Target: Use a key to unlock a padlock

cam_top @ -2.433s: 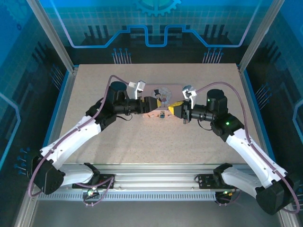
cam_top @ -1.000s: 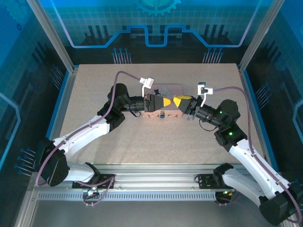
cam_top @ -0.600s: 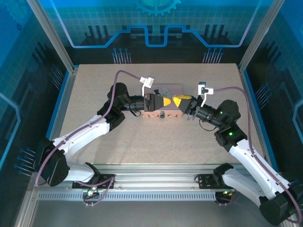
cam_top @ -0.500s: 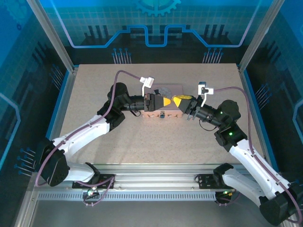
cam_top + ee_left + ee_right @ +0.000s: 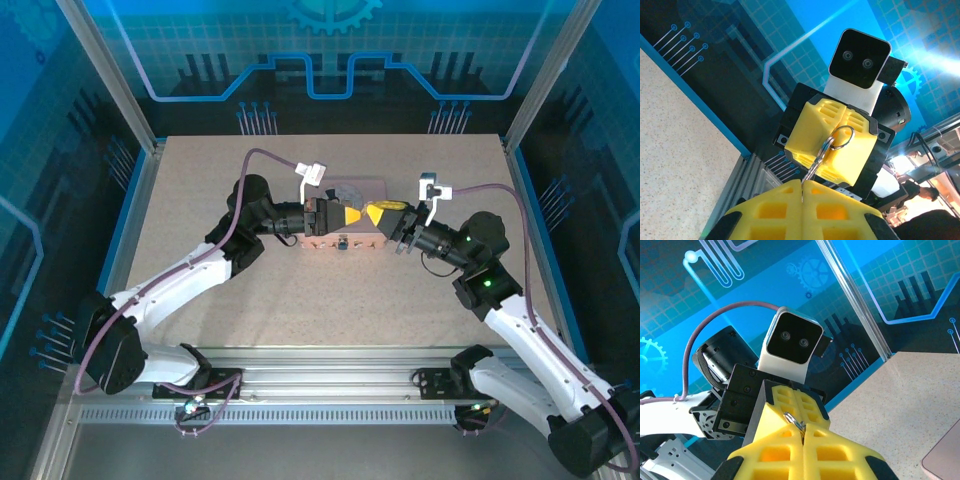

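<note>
Above the pink box (image 5: 358,187) near the table's far edge, left jaws and right jaws have lifted and both clamp the key (image 5: 815,162), mid-handover I judge; the padlock (image 5: 342,243) on the box's front waits.

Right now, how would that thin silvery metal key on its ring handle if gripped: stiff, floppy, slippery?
Probably stiff: the thin silvery metal key juts straight from the shut yellow fingers of the left gripper. Its wire ring likely swings loosely. Smooth and tiny beside the right gripper, it seems light and apt to twist in a pinch.
</note>
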Available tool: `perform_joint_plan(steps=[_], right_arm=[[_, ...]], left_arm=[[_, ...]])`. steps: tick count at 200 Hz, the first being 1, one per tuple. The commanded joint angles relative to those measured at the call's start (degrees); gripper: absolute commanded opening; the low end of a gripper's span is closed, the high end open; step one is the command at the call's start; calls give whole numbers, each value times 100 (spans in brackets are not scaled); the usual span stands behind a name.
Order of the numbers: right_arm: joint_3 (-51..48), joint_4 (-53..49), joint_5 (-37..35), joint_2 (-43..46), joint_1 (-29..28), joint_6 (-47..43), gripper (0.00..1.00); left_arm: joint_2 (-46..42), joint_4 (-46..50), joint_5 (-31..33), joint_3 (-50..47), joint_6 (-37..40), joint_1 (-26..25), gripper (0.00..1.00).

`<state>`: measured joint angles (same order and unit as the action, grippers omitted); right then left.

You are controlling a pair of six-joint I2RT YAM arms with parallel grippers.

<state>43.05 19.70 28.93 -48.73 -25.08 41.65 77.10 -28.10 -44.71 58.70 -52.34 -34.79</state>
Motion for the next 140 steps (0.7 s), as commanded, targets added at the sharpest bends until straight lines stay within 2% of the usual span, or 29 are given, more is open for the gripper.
perform_joint_plan(steps=[1,8,16,20,64,74,96,140], right_arm=[[-110,-54,25,72,-42,35,0],[-106,-55,38,74,-47,39,0],[-121,-41,43,74,-42,56,0],[-125,-25,43,68,-39,73,0],[-200,139,87,56,-45,178,0],[-196,123,78,65,-45,178,0],[-204,172,139,49,-48,240,0],[-224,205,120,58,-49,285,0]], left_arm=[[-219,-38,-182,257,258,-55,0],[-238,-30,-185,256,265,-55,0],[-257,-12,-167,256,268,-54,14],[-276,-3,-151,256,267,-50,17],[-283,-73,-198,255,241,-54,18],[-283,-65,-202,256,235,-55,21],[-283,-64,-192,252,235,-54,34],[-290,-130,-216,256,206,-55,32]])
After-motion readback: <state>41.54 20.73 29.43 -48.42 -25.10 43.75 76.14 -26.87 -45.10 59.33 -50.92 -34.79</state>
